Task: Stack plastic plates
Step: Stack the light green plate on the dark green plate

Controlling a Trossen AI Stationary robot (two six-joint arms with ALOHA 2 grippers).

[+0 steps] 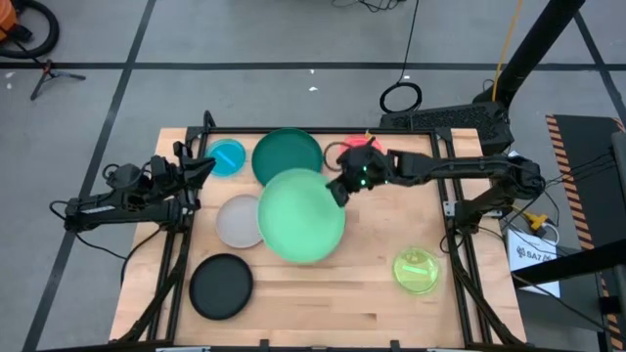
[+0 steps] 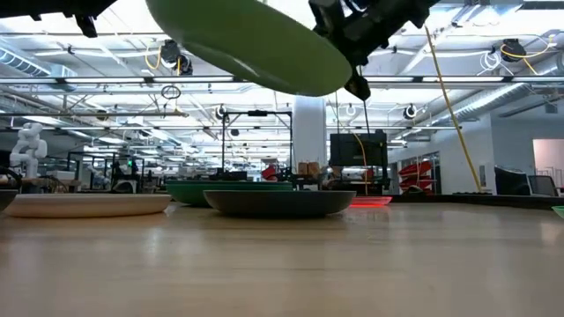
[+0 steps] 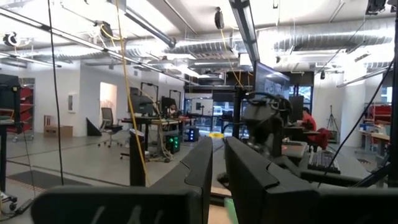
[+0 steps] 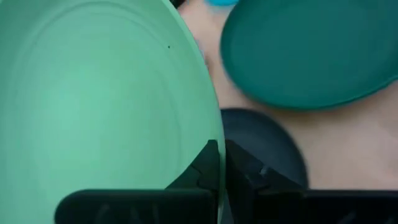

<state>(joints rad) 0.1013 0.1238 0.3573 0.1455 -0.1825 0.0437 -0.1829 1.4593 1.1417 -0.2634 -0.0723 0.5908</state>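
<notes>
arms: dark, slim, jointed | right tool (image 1: 339,188): black fingers, green light | left tool (image 3: 217,177): black fingers

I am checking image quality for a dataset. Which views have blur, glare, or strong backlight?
Right wrist view: the mint green plate, held in the right gripper, and the dark green plate look soft. Low view: bright ceiling lights behind leave the lifted plate's underside dark. Left wrist view: ceiling glare, with the left gripper dark. High view: evenly lit.
</notes>
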